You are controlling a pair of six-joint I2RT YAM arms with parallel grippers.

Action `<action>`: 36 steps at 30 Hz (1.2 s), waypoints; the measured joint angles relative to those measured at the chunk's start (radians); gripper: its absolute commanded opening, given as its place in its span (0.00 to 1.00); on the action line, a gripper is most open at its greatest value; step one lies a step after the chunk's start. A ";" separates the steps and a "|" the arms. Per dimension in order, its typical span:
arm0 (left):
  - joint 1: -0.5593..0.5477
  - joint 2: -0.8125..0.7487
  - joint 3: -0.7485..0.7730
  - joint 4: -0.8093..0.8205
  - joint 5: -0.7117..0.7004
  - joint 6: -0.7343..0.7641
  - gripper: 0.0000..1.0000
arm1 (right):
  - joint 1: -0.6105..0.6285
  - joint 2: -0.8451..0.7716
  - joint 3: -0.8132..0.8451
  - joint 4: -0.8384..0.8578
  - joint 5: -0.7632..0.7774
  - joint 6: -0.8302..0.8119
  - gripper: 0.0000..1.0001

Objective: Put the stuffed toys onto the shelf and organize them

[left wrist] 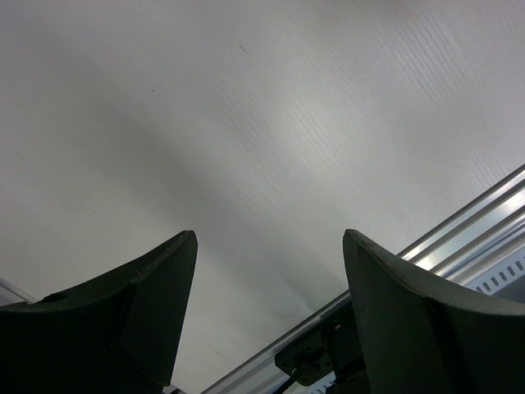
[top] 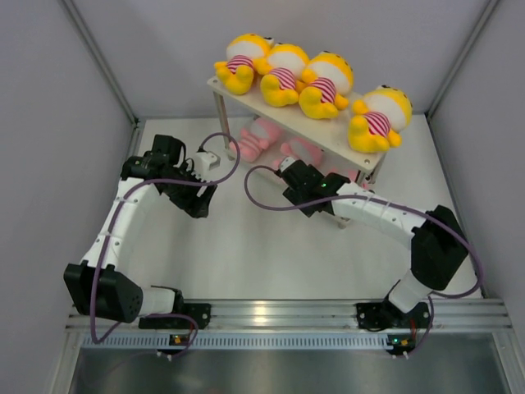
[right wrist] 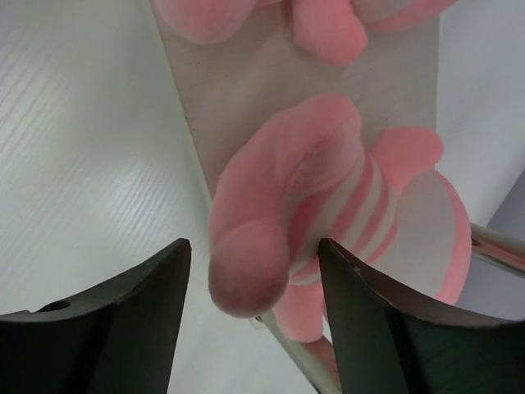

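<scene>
Top tier of the white two-tier shelf [top: 332,135] carries four yellow plush toys with pink-and-white striped bodies [top: 328,82] in a row running from 10 to 4 o'clock in the overhead view. Three more toys sit on the lower board. The nearer pink plush toy with striped body [right wrist: 328,189] is at that board's front edge, and a second pink plush toy [right wrist: 328,25] is farther back at 12 o'clock in the right wrist view. Right gripper [right wrist: 254,244] is nearer the work: jaws spread wide, nothing clamped, and the nearer pink toy directly ahead. That toy's long axis runs from about 8 o'clock (feet, one overhanging the board edge) to 4 o'clock (white face), so it lies oblique to the jaw line. Whether the overhanging foot is inside the jaws or just ahead of them cannot be told from this angle. Right arm is extended low across the white tabletop [top: 262,246], wrist aimed at 11 o'clock under the top tier. Left gripper [top: 199,201] is well apart from the shelf, jaws open and empty over bare tabletop, arm folded back at 9 o'clock.
</scene>
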 measured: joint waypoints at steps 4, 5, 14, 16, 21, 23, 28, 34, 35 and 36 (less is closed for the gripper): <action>0.000 0.000 0.000 0.000 0.000 0.000 0.78 | -0.013 0.035 0.008 0.002 0.017 -0.021 0.37; 0.000 0.000 0.000 0.000 0.000 0.000 0.78 | -0.013 0.046 0.008 0.000 0.020 -0.027 0.27; 0.000 0.000 0.000 0.000 0.000 0.000 0.78 | -0.018 0.045 -0.008 0.005 0.016 -0.119 0.00; 0.000 0.000 0.000 0.000 0.000 0.000 0.78 | -0.018 0.001 -0.037 0.007 -0.021 -0.150 0.00; 0.000 0.000 0.000 0.000 0.000 0.000 0.78 | -0.017 -0.143 -0.102 0.018 -0.145 -0.251 0.00; 0.000 0.000 0.000 0.000 0.000 0.000 0.78 | -0.017 -0.199 -0.126 0.027 -0.183 -0.298 0.00; 0.000 0.000 0.000 0.000 0.000 0.000 0.78 | -0.017 -0.269 -0.188 0.062 -0.267 -0.446 0.00; 0.000 0.000 0.000 0.000 0.000 0.000 0.78 | -0.043 -0.282 -0.256 0.072 -0.388 -0.639 0.00; 0.000 -0.001 0.000 0.000 0.000 0.000 0.78 | -0.054 -0.282 -0.256 0.072 -0.396 -0.661 0.00; 0.000 -0.002 0.000 0.000 0.000 0.000 0.78 | -0.067 -0.283 -0.256 0.073 -0.402 -0.685 0.00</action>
